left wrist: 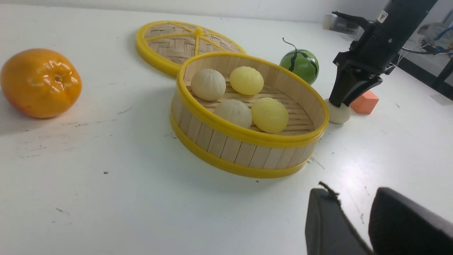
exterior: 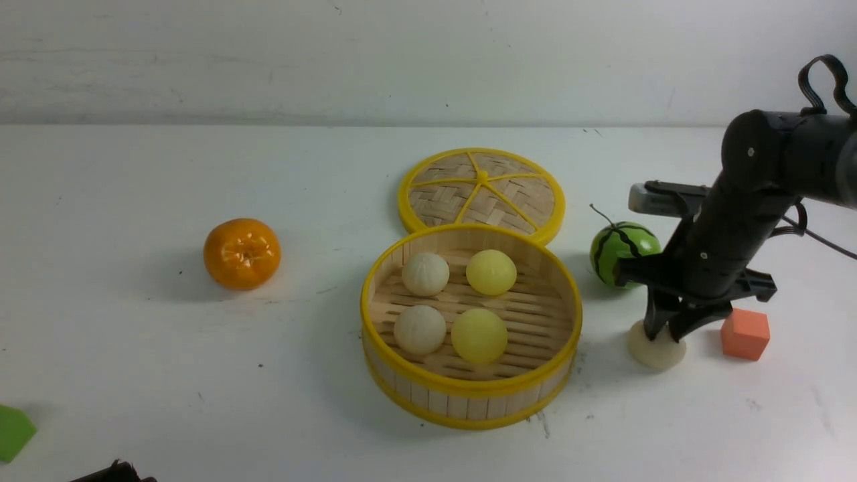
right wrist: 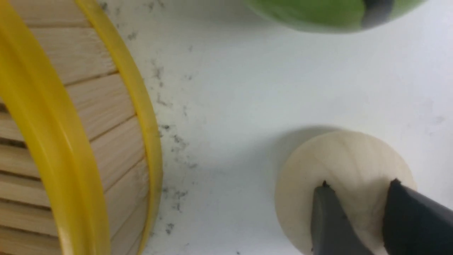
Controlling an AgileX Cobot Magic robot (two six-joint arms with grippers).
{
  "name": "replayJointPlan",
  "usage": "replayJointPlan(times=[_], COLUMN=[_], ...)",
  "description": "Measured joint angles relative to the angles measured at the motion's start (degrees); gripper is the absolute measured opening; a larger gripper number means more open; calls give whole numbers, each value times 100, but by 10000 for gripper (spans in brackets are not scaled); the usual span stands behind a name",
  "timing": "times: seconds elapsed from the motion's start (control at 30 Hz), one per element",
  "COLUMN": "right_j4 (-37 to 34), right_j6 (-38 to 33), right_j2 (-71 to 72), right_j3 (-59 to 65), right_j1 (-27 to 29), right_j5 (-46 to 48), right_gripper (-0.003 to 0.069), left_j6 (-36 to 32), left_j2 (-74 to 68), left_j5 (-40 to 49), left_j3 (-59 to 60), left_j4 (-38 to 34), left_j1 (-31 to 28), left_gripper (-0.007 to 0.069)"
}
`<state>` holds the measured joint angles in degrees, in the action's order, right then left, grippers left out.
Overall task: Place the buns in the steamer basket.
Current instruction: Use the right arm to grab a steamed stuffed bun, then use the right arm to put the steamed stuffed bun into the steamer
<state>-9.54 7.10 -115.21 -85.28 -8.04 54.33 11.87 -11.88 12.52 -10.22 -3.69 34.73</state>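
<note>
On a scuffed white table [exterior: 134,375], four of the buns sit inside the steamer basket [exterior: 469,396]: two pleated off-white ones [exterior: 425,274] [exterior: 420,329] on its left side and two smooth pale yellow ones [exterior: 491,272] [exterior: 479,335] on its right, packed two by two on the slatted floor. The fifth bun [exterior: 657,353], off-white, rests on the table just to the right of the basket, apart from its wall. The right gripper [exterior: 665,331] stands on this bun with the tips of its dark fingers set on the crown and only a narrow gap between them; whether they pinch it or merely touch it cannot be told. The left gripper [left wrist: 354,193] is held well above the table at the near left, fingers drawn almost together and holding nothing. The woven lid [exterior: 482,189] lies flat behind the basket and touches its far rim. A striped watermelon ball [exterior: 619,251] sits behind the right gripper, an orange-red cube [exterior: 745,333] lies just right of the fifth bun, and a glossy orange [exterior: 242,253] stands well to the left.
</note>
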Motion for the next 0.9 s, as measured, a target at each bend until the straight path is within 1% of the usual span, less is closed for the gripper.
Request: replayJointPlan(times=[0.1, 0.2, 0.23, 0.3, 0.33, 0.4, 0.47, 0.63, 0.77, 0.8, 0.9], right_j4=[-5, -6, -11, -11, -11, -11, -11, -17, -166, -269, -463], right_j6=[0, 0, -6, -28, -75, -91, -126, -220, -349, -406, -525], right_j2=[-1, -6, -6, -6, -6, -6, -6, 258, 737, 883, 903], right_j3=[0, 0, 0, 0, 0, 0, 0, -31, -205, -370, -662], right_j1=[2, 2, 2, 2, 2, 2, 2, -48, -361, -573, -913], right_j5=[-14, -19, -22, -22, -17, -13, 23, 296, 539, 552, 527], right_gripper=[237, 206, 177, 155, 105, 39, 9, 2, 2, 2, 3], left_j6=[0, 0, 0, 0, 0, 0, 0, 0, 0, 0, 0], left_j2=[0, 0, 0, 0, 0, 0, 0, 0, 0, 0, 0], left_j5=[0, 0, 0, 0, 0, 0, 0, 0, 0, 0, 0], left_j3=[0, 0, 0, 0, 0, 0, 0, 0, 0, 0, 0], left_j4=[0, 0, 0, 0, 0, 0, 0, 0, 0, 0, 0], left_j1=[0, 0, 0, 0, 0, 0, 0, 0, 0, 0, 0], left_gripper=[185, 185, 185, 185, 185, 185, 185, 185, 189, 191, 195])
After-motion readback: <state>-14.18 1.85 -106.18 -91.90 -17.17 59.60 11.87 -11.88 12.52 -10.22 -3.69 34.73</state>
